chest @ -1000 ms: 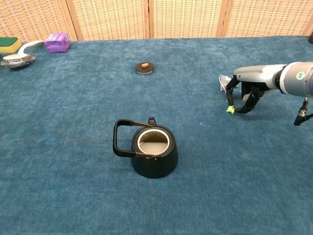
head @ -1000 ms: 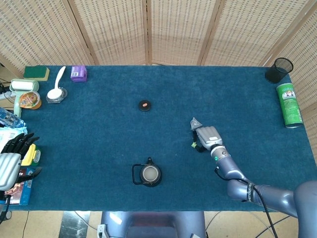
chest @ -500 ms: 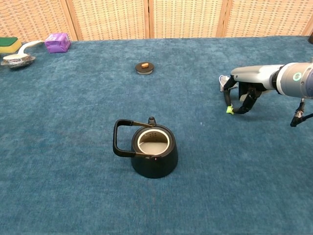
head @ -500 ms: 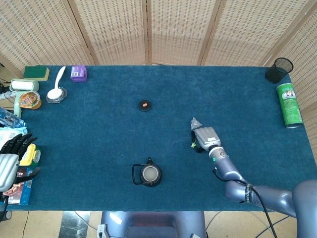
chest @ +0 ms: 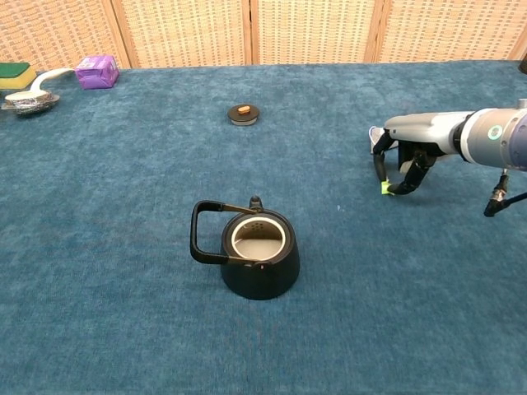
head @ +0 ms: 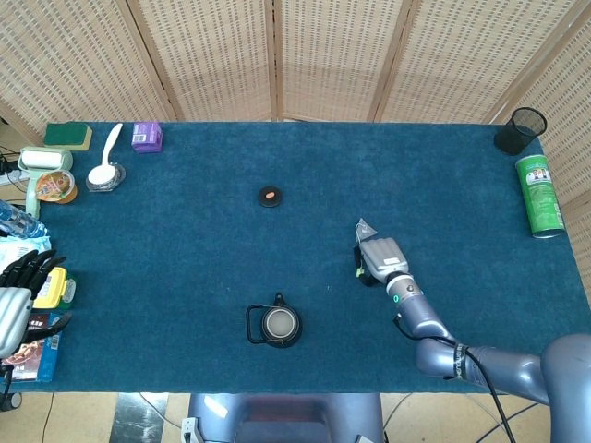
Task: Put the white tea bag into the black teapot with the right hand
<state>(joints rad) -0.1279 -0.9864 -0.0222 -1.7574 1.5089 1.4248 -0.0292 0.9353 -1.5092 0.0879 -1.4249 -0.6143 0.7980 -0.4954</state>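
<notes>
The right hand [chest: 402, 153] is lowered over the white tea bag [head: 363, 227], fingers [chest: 381, 164] curled; an actual grasp can't be confirmed. The black teapot [chest: 257, 251] is left of it.

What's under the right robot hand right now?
Under the right robot hand, a corner of the white tea bag sticks out on the far side, with its small green tag by the fingertips. The palm covers the rest, so I cannot tell whether the fingers grip it.
</notes>
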